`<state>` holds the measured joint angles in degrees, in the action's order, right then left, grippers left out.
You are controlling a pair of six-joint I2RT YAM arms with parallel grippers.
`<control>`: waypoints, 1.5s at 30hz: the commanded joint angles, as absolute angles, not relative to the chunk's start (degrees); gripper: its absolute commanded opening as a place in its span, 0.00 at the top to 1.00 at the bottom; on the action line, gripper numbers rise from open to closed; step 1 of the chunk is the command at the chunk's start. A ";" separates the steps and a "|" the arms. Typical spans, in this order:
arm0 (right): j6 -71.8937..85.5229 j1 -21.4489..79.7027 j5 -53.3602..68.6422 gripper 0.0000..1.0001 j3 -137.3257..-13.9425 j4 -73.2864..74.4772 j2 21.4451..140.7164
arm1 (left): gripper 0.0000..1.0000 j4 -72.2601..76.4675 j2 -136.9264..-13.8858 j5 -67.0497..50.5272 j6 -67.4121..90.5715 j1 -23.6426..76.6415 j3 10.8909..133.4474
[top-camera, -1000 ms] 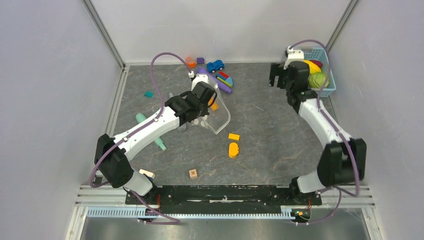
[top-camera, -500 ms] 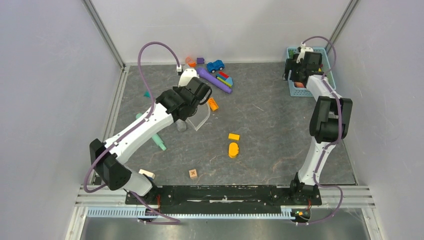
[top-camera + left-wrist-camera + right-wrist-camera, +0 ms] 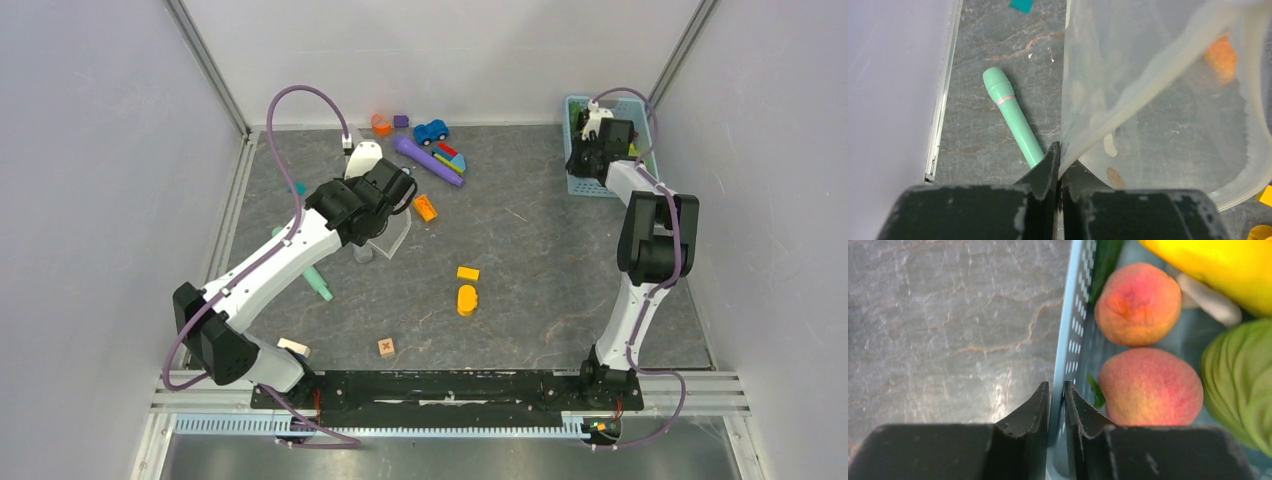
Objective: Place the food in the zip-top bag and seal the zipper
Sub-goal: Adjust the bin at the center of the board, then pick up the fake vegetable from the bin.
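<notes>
The clear zip-top bag [image 3: 1168,125] hangs floppy over the mat, seen small in the top view as the bag [image 3: 397,237]. My left gripper [image 3: 1059,150] is shut on its edge, where the whitish zipper [image 3: 1148,75] strip ends. The food lies in a light blue basket [image 3: 578,112] at the far right: two peaches [image 3: 1137,304] [image 3: 1150,387], a green cabbage [image 3: 1243,385] and a yellow banana [image 3: 1228,267]. My right gripper [image 3: 1056,386] is shut on the basket's left wall [image 3: 1073,330], one finger inside and one outside.
A mint green stick [image 3: 1013,117] lies left of the bag and an orange block [image 3: 1220,55] shows through it. At the back sit a blue toy car [image 3: 431,131] and a purple stick [image 3: 428,160]. Yellow blocks [image 3: 467,290] and a wooden cube [image 3: 386,347] lie mid-mat.
My right gripper has swung from left of the basket to its left wall and closed on it. The left arm has shifted left and back, carrying the bag.
</notes>
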<state>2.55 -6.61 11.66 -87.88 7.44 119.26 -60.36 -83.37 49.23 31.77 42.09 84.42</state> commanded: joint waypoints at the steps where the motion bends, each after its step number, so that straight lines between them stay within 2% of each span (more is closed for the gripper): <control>1: 2.60 -3.30 14.11 0.83 -79.14 6.47 111.39 | 0.94 -59.66 -83.93 48.22 36.10 41.84 81.87; 3: 3.87 -1.60 13.58 0.86 -73.40 5.36 107.60 | 0.96 -57.83 -83.89 46.42 35.93 41.84 80.60; 8: 8.00 6.55 6.64 0.87 -57.86 4.32 96.10 | 0.97 -49.68 -82.95 38.71 32.38 41.84 75.71; 13: 15.73 13.85 5.34 0.86 -41.73 0.33 84.31 | 0.97 -43.39 -83.09 31.11 30.81 41.75 71.85; 19: 21.23 22.73 4.43 0.85 -30.56 -1.99 73.06 | 0.98 -40.30 -85.99 25.24 31.19 41.70 70.96; 21: 21.48 24.72 6.37 0.78 -28.61 -3.36 70.42 | 0.98 -39.13 -86.96 23.74 31.30 41.70 70.75; 25: 19.63 25.08 6.49 0.39 -30.08 -0.71 65.31 | 0.98 -38.48 -88.87 21.01 31.40 41.74 71.18; 29: 15.87 25.03 -0.98 0.06 -33.72 3.92 60.32 | 0.98 -39.71 -89.40 21.18 31.73 41.69 71.95; 30: 15.37 25.05 -3.94 0.02 -34.28 4.37 59.09 | 0.98 -40.21 -89.52 21.05 31.74 41.68 72.39; 37: 14.33 25.00 -18.95 0.01 -36.70 7.37 56.25 | 0.98 -42.93 -88.80 20.57 31.69 41.75 73.01; 40: 13.50 24.63 -24.71 0.01 -38.75 10.39 58.81 | 0.98 -42.82 -88.05 20.00 31.35 41.75 72.06; 45: 13.67 22.16 -27.46 0.02 -41.89 13.32 65.22 | 0.98 -41.29 -87.44 18.89 31.15 41.75 70.67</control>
<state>14.26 23.86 -21.45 -38.37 10.55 61.67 -42.06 -89.43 20.53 32.08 42.06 71.22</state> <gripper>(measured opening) 0.985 0.033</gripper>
